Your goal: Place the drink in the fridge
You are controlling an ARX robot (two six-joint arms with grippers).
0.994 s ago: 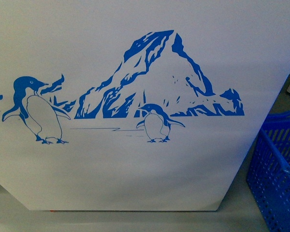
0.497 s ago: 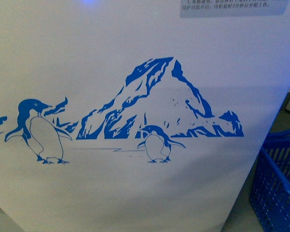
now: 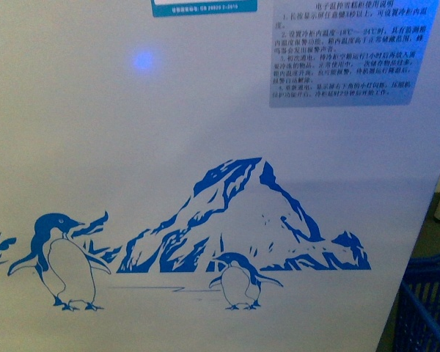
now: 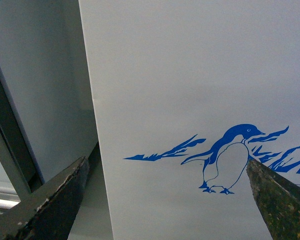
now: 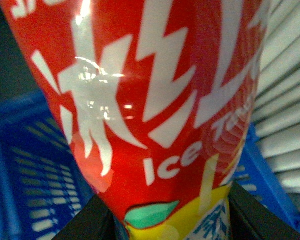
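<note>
**Drink held in the right gripper, fridge front close ahead**

Front view: the white front panel of the fridge (image 3: 169,147) fills nearly the whole picture. Its blue decal (image 3: 242,213) shows a mountain with a large penguin (image 3: 59,260) towards the panel's left edge and a small penguin (image 3: 238,279) below the peak. A pale instruction sticker (image 3: 350,55) with fine print sits near the panel's upper right corner. The lower edge of a teal label (image 3: 204,7) shows at the top. A soft blue spot of light (image 3: 142,60) lies on the white left of the sticker. Beyond the panel's right edge, low down, is part of a blue plastic basket (image 3: 425,308). Neither arm shows here.

Left wrist view: the left gripper (image 4: 166,164) is spread wide, with nothing between its two dark, worn fingers (image 4: 50,205). It faces the fridge panel near the panel's left edge, with the large penguin between the fingertips. Beside that edge stands a grey surface (image 4: 40,75) with a dark frame strip.

Right wrist view: the right gripper (image 5: 175,222) is closed around the drink (image 5: 150,100), a red bottle with white lettering that includes "ICE" and a yellow and green band lower down. A dark finger presses on each side. The bottle fills most of the picture. The blue basket is behind it, and a white ribbed surface (image 5: 285,100) is off to one side.
</note>
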